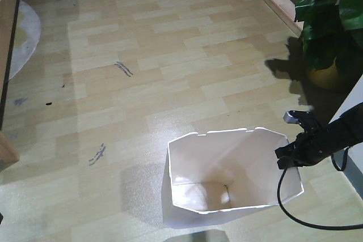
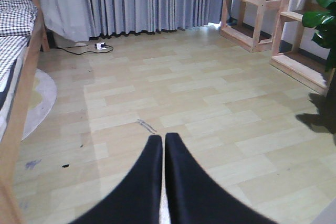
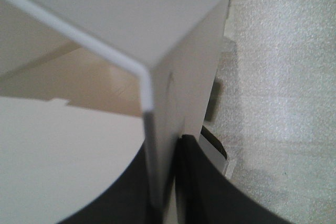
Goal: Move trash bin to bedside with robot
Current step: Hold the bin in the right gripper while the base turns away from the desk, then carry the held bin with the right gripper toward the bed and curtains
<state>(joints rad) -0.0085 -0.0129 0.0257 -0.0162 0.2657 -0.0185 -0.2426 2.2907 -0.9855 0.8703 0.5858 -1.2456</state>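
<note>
The white trash bin (image 1: 232, 177) stands open-topped on the wood floor at the lower middle of the front view. My right gripper (image 1: 291, 156), on a slim black arm with a trailing cable (image 1: 283, 205), is shut on the bin's right wall near the rim. The right wrist view shows that wall (image 3: 131, 19) pinched edge-on in the right gripper (image 3: 164, 153). My left gripper (image 2: 160, 139) is shut with nothing in it, held above bare floor. The bed with checked bedding (image 2: 11, 22) and wooden frame (image 2: 21, 103) is at the far left, well away from the bin.
A potted plant (image 1: 329, 21) in a yellow pot (image 1: 324, 76) stands right of the bin. Wooden shelves (image 2: 252, 17) line the right wall. A round rug (image 2: 44, 95) lies by the bed. A power strip with cable (image 2: 100, 46) sits below the grey curtains (image 2: 136, 1).
</note>
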